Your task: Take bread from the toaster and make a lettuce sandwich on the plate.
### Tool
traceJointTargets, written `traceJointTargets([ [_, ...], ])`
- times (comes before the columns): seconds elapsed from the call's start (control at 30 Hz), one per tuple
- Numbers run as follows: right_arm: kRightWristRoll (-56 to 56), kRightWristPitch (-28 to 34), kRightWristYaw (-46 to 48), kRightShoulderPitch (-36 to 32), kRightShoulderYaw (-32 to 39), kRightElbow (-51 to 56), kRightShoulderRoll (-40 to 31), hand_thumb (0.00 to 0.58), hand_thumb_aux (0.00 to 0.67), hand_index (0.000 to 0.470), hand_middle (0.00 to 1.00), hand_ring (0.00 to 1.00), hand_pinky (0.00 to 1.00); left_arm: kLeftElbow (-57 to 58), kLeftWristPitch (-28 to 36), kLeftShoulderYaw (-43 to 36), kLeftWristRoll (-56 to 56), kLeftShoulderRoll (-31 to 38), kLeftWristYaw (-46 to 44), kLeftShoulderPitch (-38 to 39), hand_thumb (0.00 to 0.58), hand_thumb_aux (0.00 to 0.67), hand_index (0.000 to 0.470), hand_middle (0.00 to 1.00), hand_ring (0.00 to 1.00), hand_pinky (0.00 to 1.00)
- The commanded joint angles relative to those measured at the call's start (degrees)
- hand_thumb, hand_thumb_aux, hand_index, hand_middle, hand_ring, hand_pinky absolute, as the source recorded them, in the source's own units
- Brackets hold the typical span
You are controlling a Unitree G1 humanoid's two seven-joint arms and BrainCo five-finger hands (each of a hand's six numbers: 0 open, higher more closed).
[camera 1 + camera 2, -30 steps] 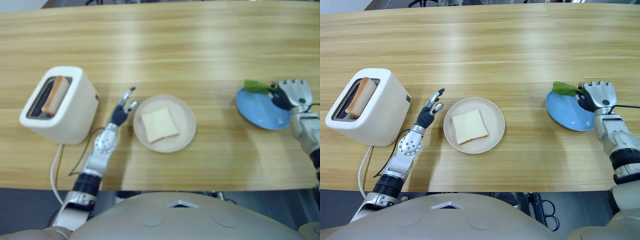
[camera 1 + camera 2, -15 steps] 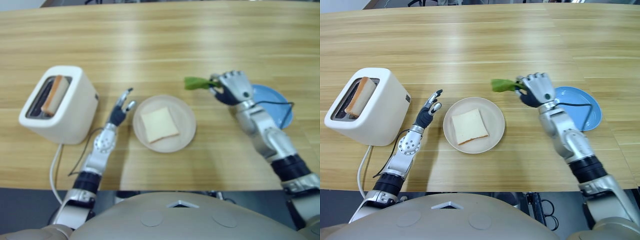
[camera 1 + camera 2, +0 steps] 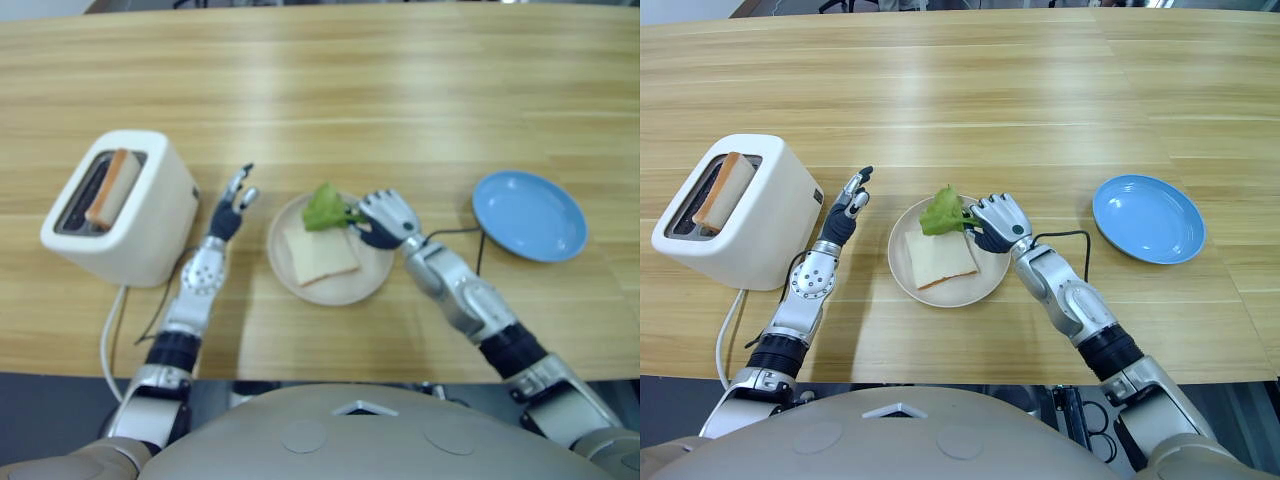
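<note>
While pinching lettuce (image 3: 323,208) in curled fingers, per left eye view, holds right hand (image 3: 388,218) over plate (image 3: 345,295) at its right rim, leaf above far edge of slice (image 3: 320,258). Per right eye view: holds left hand (image 3: 848,200) between toaster (image 3: 760,230) and plate, fingers straight, grasping nothing; has second slice (image 3: 720,193) upright in toaster slot, blue plate (image 3: 1148,218) well apart at right.

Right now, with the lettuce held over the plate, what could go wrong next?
1. The right hand grips the lettuce over the far edge of the bread slice; released there, it may land partly on the plate.
2. The open left hand is close beside the toaster, which holds the second slice; a careless reach could nudge the toaster.
</note>
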Motion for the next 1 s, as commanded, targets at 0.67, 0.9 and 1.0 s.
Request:
traceJointTargets([
  [0.67, 3.4, -2.2, 10.8, 6.9, -1.1, -8.5, 1.1, 0.58, 0.67, 0.46, 1.0, 1.0, 1.0, 3.7, -0.9, -0.1, 0.9, 0.1, -0.1, -1.4, 0.0, 0.0, 0.0, 0.0, 0.0, 0.0],
  [0.9, 3.6, -2.9, 12.9, 7.3, -0.8, -8.1, 1.1, 0.58, 0.67, 0.46, 1.0, 1.0, 1.0, 3.5, -0.9, -0.2, 1.2, 0.2, 0.0, -1.1, 0.0, 0.0, 0.0, 0.0, 0.0, 0.0],
  [1.0, 3.8, -3.1, 14.5, 7.9, -1.1, -8.7, 0.2, 0.562, 0.552, 0.379, 1.0, 1.0, 1.0, 3.6, -1.0, -0.2, 1.3, 0.2, 0.0, -1.1, 0.0, 0.0, 0.0, 0.0, 0.0, 0.0],
])
